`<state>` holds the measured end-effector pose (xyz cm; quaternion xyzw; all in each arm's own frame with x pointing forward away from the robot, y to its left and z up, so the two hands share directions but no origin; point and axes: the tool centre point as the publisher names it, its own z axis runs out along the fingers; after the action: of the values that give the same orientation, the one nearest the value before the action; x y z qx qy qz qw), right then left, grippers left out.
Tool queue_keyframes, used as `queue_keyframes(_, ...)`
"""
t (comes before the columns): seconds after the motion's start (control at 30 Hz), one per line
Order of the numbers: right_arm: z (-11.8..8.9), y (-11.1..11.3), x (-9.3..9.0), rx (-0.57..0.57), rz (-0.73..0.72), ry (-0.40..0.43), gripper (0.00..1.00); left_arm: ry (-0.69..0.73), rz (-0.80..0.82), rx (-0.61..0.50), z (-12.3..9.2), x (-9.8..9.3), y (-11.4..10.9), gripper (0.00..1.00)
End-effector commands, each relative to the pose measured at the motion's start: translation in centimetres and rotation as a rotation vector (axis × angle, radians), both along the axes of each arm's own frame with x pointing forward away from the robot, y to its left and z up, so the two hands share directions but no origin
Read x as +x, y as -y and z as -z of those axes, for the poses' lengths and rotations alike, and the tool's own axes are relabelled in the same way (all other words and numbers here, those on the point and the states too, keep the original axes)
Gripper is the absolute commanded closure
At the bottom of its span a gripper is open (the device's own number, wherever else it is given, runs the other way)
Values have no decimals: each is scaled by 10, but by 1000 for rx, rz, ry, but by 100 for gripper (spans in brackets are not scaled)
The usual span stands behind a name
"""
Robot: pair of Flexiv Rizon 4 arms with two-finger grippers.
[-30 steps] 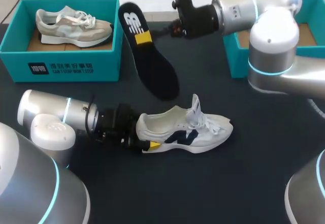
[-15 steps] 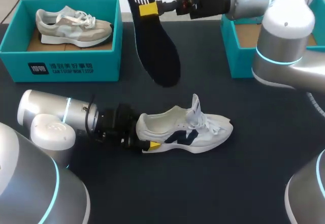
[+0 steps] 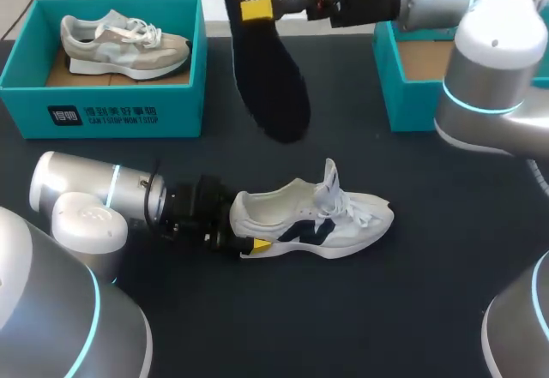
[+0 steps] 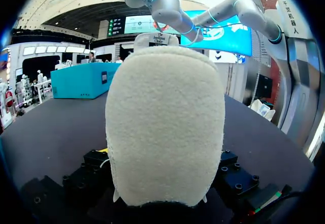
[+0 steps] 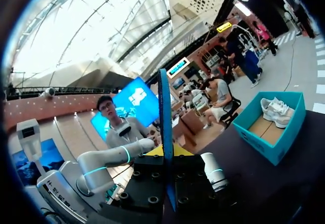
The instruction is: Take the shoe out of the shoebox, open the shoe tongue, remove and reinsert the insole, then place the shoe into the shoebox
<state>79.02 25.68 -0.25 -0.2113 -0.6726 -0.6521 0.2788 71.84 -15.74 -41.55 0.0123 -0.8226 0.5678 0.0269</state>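
My left gripper [image 3: 246,239] is clamped on the heel of the white shoe [image 3: 319,220], which sits upright on the table [image 3: 412,309]. Farther out, my right gripper [image 3: 257,9] pinches the black insole [image 3: 271,82] near one end (lifted, rest hanging free), between the left shoebox [image 3: 103,111] holding a grey shoe [image 3: 120,42] and the right shoebox [image 3: 401,97].
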Motion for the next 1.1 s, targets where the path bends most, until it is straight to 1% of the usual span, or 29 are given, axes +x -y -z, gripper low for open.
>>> queue_keyframes(0.03, -15, 34, -11, -56, 41, -7, 100, -1, 0, 2, 5, 0, -1, 100)
queue_keyframes(0.1, -20, 44, -11, -58, 50, -14, 100, -1, 0, 2, 5, 0, -1, 100)
queue_keyframes(0.2, -23, 51, -14, -80, 72, -16, 100, -1, 0, 2, 5, 0, -1, 100)
queue_keyframes(0.37, -24, 63, -26, -79, 109, -36, 100, -1, 0, 2, 5, 0, -1, 100)
queue_keyframes(0.5, -27, 74, -41, -81, 128, -69, 100, -1, 0, 2, 5, 0, -1, 100)
queue_keyframes(0.57, -27, 80, -51, -85, 155, -110, 100, -1, 0, 2, 5, 0, -1, 100)
queue_keyframes(0.6, -28, 83, -57, -81, 163, -102, 100, -1, 0, 2, 5, 0, -1, 100)
queue_keyframes(0.67, -28, 87, -68, -68, 191, -121, 100, -1, 0, 2, 5, 0, -1, 100)
queue_keyframes(0.7, -28, 88, -73, -57, 200, -117, 100, -1, 0, 2, 5, 0, -1, 100)
queue_keyframes(0.9, -27, 86, -98, -40, 234, -157, 100, -1, 0, 2, 5, 0, -1, 100)
queue_keyframes(1.0, -30, 83, -106, -21, 256, -187, 100, -1, 0, 2, 5, 0, -1, 100)
queue_keyframes(1.1, -30, 76, -110, -12, 264, -203, 100, -1, 0, 2, 5, 0, -1, 100)
